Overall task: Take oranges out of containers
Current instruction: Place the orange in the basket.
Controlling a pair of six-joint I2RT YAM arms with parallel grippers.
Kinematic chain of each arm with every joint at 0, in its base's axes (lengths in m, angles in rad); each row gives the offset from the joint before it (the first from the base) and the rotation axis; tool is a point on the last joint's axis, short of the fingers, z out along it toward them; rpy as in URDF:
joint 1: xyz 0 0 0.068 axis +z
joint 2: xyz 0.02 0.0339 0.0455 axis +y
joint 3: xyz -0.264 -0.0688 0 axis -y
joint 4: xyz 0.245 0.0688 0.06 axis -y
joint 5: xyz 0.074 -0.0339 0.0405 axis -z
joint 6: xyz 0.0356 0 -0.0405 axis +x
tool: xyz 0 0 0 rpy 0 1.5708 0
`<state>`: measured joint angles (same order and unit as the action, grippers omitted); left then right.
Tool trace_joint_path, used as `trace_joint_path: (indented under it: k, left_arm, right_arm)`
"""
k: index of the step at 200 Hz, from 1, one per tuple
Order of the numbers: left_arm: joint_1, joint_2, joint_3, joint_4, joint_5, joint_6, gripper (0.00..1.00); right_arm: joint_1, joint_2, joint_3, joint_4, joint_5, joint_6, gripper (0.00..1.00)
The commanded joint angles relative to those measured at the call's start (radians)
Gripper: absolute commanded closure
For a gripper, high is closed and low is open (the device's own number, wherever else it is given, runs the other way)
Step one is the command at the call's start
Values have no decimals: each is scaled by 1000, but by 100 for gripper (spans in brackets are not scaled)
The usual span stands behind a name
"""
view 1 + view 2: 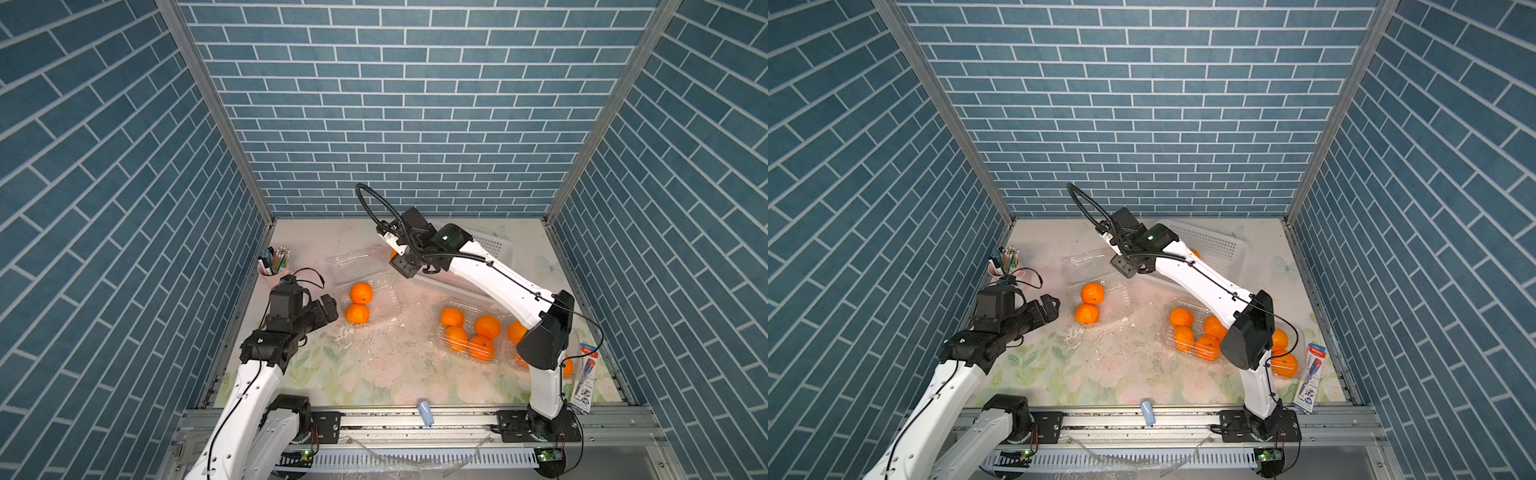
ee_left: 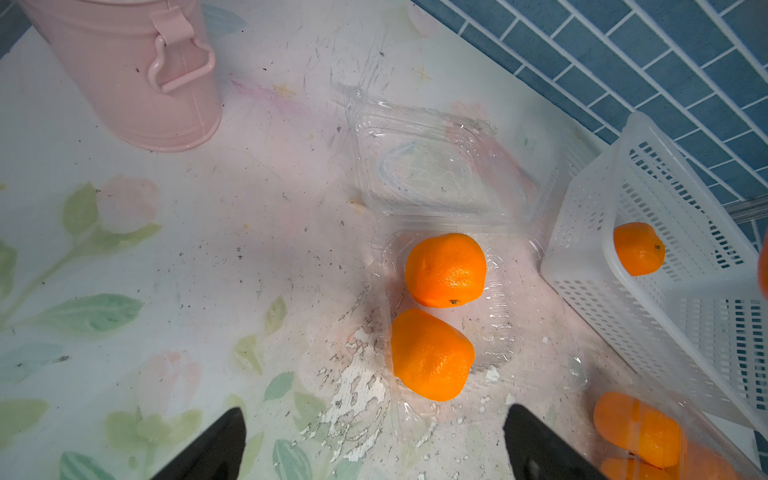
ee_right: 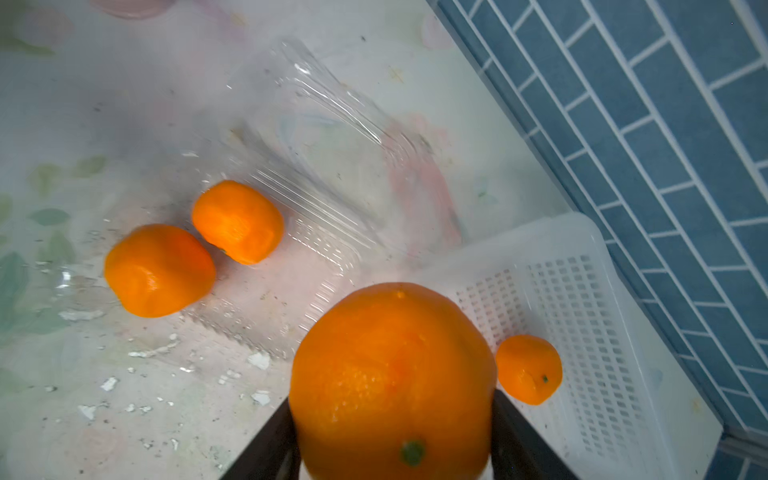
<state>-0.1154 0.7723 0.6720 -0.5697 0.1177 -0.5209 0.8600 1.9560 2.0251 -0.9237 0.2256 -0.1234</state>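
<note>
The carried orange (image 3: 392, 374), a small round bright-orange fruit with a dark stem dot, is pinched between the black fingers of the right gripper (image 3: 392, 436), jaws partway closed against its sides. I hold it above the floral tabletop (image 1: 374, 374) toward the far edge, between a laid-open clear lid (image 1: 357, 259) and the white perforated plastic basket (image 1: 1217, 245). My worry is the grip: the fingers seem to catch only the fruit's flanks, so a jolt could let it slip and roll, and a release short of the basket's rim would drop it on the tabletop or the flimsy lid. One loose orange (image 3: 528, 369) lies in the basket. The open container (image 1: 384, 300), a clear thin plastic clamshell box toward the left edge, has two oranges (image 1: 360, 293) in its base; it looks light enough to skid or lift when one is pulled. The left gripper (image 2: 374, 415) hovers just beside them, jaws spread wide, holding nothing. Toward the right edge a second clear clamshell (image 1: 469, 306) holds four oranges, and a third clamshell (image 1: 1298, 332), half hidden under my right arm, shows at least two; I cannot tell whether their lids are shut.
</note>
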Motion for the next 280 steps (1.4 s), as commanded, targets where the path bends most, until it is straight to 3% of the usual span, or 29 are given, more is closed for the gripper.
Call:
trace_joint_path:
  k: [1, 56, 110, 175, 280]
  left_arm:
    - [1, -5, -8, -2, 8, -1, 2]
    - [0, 3, -6, 1, 18, -4, 2]
    - [0, 7, 4, -8, 23, -1, 2]
    - [0, 25, 15, -18, 24, 4, 2]
    - [0, 54, 46, -75, 22, 26, 1]
  right_arm:
    - [-102, -66, -98, 26, 41, 111, 47]
    - [-345, -140, -329, 147, 5, 279, 49]
    - [-475, -74, -389, 265, -32, 309, 49]
    - [-521, 53, -358, 344, -58, 285, 51]
    - [-547, 138, -391, 437, -88, 309, 49]
